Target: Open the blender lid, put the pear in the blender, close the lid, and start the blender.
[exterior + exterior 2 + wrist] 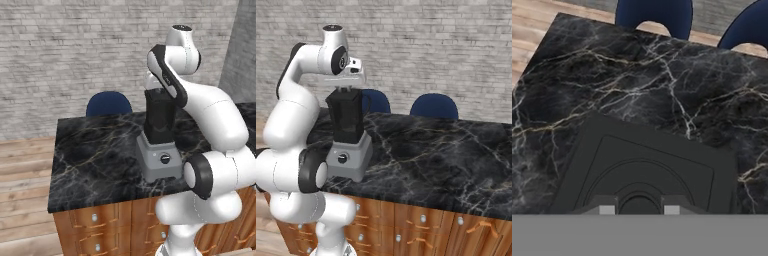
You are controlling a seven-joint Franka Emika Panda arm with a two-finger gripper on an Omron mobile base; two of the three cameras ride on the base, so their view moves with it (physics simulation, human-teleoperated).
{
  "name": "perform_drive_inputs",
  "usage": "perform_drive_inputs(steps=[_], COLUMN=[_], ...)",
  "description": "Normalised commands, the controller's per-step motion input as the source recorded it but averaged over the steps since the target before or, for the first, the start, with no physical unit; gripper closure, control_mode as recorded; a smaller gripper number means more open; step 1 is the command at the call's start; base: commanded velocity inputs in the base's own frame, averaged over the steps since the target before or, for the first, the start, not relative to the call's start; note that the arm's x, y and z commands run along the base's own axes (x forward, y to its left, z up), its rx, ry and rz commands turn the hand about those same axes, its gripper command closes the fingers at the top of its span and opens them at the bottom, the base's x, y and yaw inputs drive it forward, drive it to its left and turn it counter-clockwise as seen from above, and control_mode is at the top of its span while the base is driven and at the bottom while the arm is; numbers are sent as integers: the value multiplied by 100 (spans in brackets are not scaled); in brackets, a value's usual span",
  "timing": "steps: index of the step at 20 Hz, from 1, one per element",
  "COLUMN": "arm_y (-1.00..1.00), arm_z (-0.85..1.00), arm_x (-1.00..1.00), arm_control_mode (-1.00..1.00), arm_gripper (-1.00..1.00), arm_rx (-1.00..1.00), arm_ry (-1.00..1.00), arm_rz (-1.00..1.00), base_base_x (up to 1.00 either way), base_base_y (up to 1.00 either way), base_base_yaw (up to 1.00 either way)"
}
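Note:
The blender (160,161) stands on the black marble counter, its grey base (350,159) carrying a round black knob (342,158) and the dark jar (346,119) rising above it. On the jar's top sits the blender lid (647,165), a flat black square cap with a small round grip at its middle. My gripper (639,209) hangs straight over the lid, just above the jar (345,91). It is open, and its fingertips (607,209) flank the round grip. The pear is out of view.
The marble counter (446,150) stretches wide to the blender's right, and a shorter part (95,155) lies to its left. Blue chairs (435,106) stand behind the counter's far edge. Wooden drawers (95,225) run below the front edge.

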Motion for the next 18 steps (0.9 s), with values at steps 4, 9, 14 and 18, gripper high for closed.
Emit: perform_drive_inputs(steps=[4,9,14,18], arm_y=[0,0,0,0], arm_z=[0,-2,-13,-3], arm_x=[17,15,23,21], arm_control_mode=[-100,-100,-100,-100], arm_gripper=[100,100,100,100], arm_rx=[0,0,0,0], arm_ry=[-8,-5,-1,-7], arm_rz=[0,0,0,2], base_base_x=[0,0,0,0], base_base_y=[0,0,0,0], base_base_yaw=[0,0,0,0])
